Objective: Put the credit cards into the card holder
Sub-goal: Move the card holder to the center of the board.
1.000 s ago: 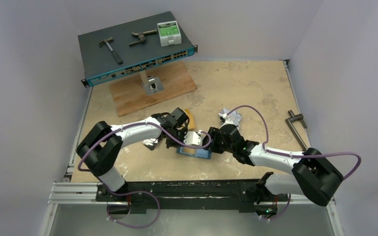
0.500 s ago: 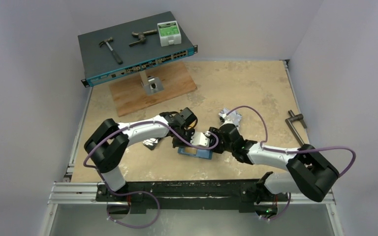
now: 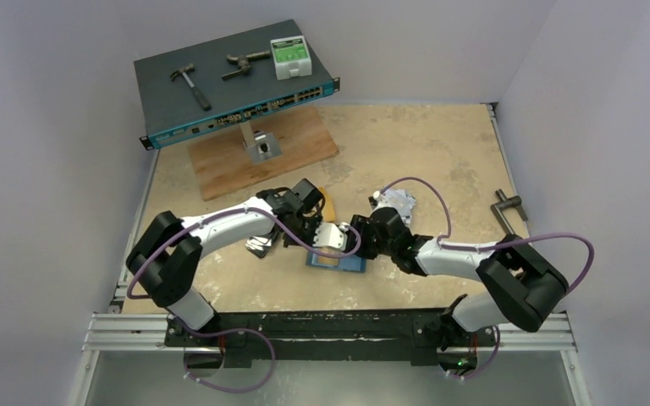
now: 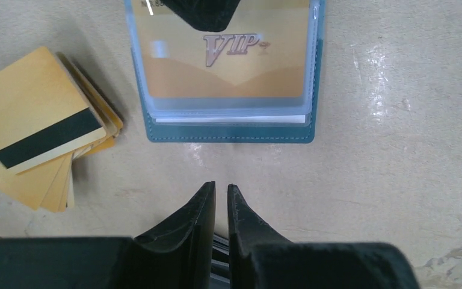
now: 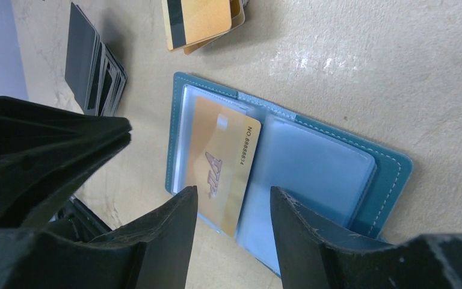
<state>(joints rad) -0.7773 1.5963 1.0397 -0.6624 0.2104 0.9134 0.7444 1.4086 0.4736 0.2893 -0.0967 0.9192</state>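
Beige speckled counter, grey walls around. Card holder lies open and flat at centre, between the two arms, teal cover down, clear sleeves up.

- One gold card marked VIP sits under a clear sleeve; whether it is fully seated cannot be told.
- Loose gold cards with dark stripes lie fanned in a pile just beside the holder. A black stack lies farther off.
- Left jaws: nearly closed, only a thin slit, nothing seen between them; they hang over bare counter near the holder's edge.
- Right jaws: apart, gripping nothing, poised over the open holder with the VIP card showing between them.

Handling, as judged: cards are light, stiff, thin and probably slick. One lying flat gives little purchase, so the fanned pile's raised, overhanging edges look the best place to pinch, across a short end. Sleeves look soft and floppy. The holder is light and likely to skid, so one arm should pin it.
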